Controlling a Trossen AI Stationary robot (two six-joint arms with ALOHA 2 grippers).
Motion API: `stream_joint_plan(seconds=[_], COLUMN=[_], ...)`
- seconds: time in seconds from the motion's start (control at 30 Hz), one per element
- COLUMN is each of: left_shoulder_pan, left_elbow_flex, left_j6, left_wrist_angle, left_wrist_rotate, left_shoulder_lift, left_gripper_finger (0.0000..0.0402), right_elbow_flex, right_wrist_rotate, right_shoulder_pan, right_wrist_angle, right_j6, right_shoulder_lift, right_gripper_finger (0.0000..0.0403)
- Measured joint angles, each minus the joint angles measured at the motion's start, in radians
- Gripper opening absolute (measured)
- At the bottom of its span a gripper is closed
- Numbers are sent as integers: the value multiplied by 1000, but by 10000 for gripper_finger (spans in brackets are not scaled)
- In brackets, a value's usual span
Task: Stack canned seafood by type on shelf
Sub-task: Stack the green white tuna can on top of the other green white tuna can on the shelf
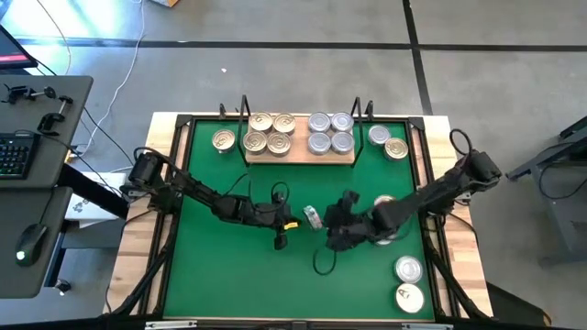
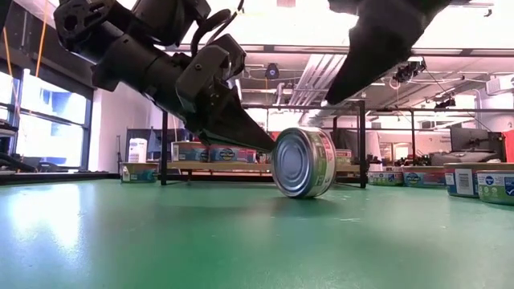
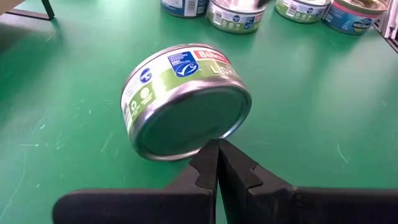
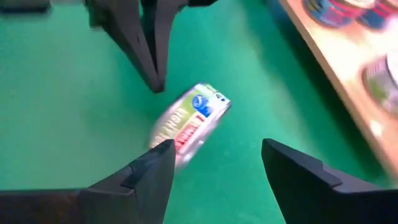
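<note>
Right now the closed left gripper props a tipped tin; the right gripper, spread and empty, must straddle and clamp it.

A tin stands tilted on its edge on the mat, between the two hands: the left hand lies just to its left with its shut tips at the tin's rim, and the right hand sits just to its right, its fingers spread. Well beyond both hands, the shelf lies along the far side of the tabletop, carrying two clusters of tins. Loose tins lie off each end of it, and more behind the right hand.
</note>
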Motion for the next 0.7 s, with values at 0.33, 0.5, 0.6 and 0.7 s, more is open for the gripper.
stream_joint_plan(seconds=[0.33,0.5,0.6,0.7], left_shoulder_pan=[0,10,20,29], left_elbow_flex=[0,0,0,0], left_j6=[1,26,26,27], left_wrist_angle=[-1,-6,-6,-5], left_wrist_rotate=[-17,-28,-35,-37], left_shoulder_lift=[0,0,0,0], left_gripper_finger=[0,0,0,0], right_elbow_flex=[-147,-194,-196,-196], right_wrist_rotate=[-4,22,25,79], right_shoulder_pan=[101,62,29,3], right_wrist_angle=[217,411,522,595], right_j6=[408,376,311,258], right_shoulder_lift=[96,151,182,196], right_gripper_finger=[242,275,289,291])
